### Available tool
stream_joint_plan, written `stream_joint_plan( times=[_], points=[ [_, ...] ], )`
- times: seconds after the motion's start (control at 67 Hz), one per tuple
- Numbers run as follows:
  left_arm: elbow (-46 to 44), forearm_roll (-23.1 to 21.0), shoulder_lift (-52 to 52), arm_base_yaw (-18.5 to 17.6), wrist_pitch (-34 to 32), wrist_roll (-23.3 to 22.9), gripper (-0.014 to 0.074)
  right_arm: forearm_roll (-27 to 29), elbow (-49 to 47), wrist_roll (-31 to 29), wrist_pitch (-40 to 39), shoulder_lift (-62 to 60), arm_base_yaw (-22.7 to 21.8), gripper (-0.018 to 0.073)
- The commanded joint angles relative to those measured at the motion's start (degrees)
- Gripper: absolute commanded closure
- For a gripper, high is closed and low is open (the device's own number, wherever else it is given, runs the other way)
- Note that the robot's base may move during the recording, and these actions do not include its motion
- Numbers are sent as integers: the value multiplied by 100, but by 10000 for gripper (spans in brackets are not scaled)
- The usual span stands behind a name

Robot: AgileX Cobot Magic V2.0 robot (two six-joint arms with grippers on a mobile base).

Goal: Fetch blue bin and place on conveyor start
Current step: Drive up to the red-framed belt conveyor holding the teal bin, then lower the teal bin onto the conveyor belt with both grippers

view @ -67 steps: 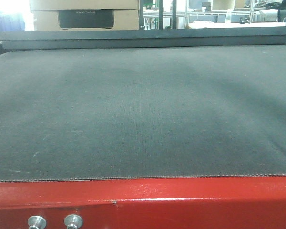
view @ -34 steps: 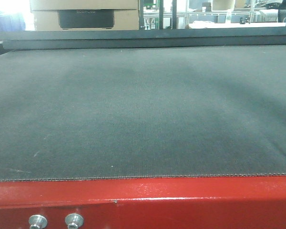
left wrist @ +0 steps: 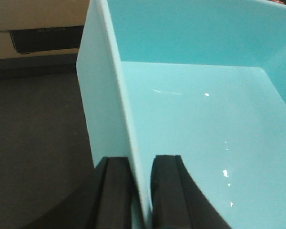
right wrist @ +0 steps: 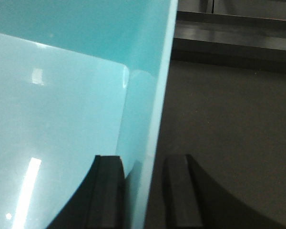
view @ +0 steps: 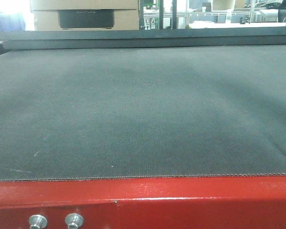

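The blue bin (left wrist: 195,124) is a pale turquoise tub, empty inside. My left gripper (left wrist: 142,167) is shut on its left wall, one finger inside and one outside. My right gripper (right wrist: 143,167) straddles the bin's (right wrist: 52,95) right wall the same way, but open around it. The dark grey belt shows beside the bin in both wrist views (left wrist: 33,133) (right wrist: 219,124). In the front view the conveyor start shows as bare belt (view: 143,109) behind its red end frame (view: 181,200). The bin and both grippers are out of that view.
Two silver bolts (view: 37,221) sit on the red frame at the lower left. A raised dark ledge (view: 143,37) runs across the belt's far end. A cardboard box (view: 86,14) stands behind it at the left, also in the left wrist view (left wrist: 33,19).
The front view has shifted very slightly, with the bolts a touch further right. The belt looks the same.
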Motion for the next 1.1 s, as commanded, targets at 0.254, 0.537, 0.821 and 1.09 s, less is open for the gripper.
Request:
stream_joint_plan(
  times=[0.254,0.537,0.821,1.09],
  points=[
    [-78,-380,-89,14,92,49,708,-40,-339,128,882,-99,-40,712],
    [-78,-826,549,668,996,49,708,-40,-681,128,2126,-37,-40,712],
    [-78,-925,1483,753,1283,82,708,115,-681,128,2667,628,-40,712],
    [-78,-903,2342,753,1189,82,708,82,-681,128,2434,1405,-40,712]
  ],
)
